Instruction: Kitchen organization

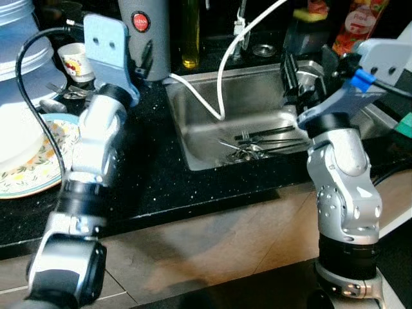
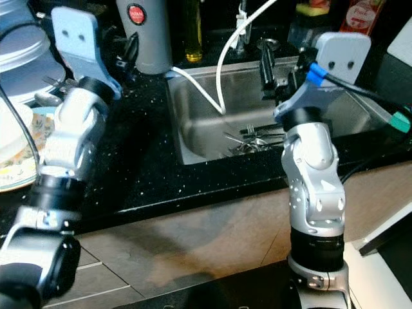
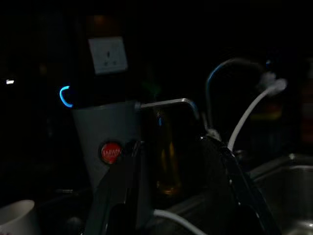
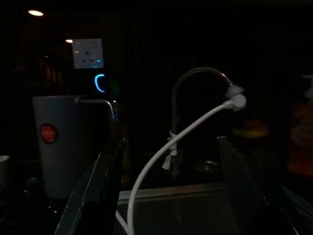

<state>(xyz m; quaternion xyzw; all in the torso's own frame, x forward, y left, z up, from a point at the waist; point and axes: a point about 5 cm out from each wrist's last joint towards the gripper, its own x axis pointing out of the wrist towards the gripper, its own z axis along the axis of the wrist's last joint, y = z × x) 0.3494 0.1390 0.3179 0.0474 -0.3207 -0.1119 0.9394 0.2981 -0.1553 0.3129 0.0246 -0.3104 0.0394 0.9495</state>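
A black speckled stone countertop (image 1: 148,174) holds a rectangular stainless steel sink (image 1: 199,138), and at the bottom of the basin lies a small heap of metal cutlery (image 1: 257,145), forks among it, untouched by either arm. A white flexible hose (image 1: 222,84) runs from the curved faucet (image 4: 195,78) down into the basin. The right gripper (image 4: 168,196) hangs over the sink's right side, above the cutlery and clear of it, its two black fingers (image 4: 98,191) spread wide with nothing between them. The left gripper (image 3: 171,196) is raised over the counter just left of the sink, near the tall grey metal canister with a red round label (image 1: 145,32); its fingers (image 3: 117,196) also stand apart and empty, though that wrist view is dark enough that the gap is only roughly judged. Right of the canister stands a bottle of yellow oil (image 1: 190,35). At the far left sit a floral-rimmed plate (image 1: 32,174) and a small white ceramic cup (image 1: 77,61).
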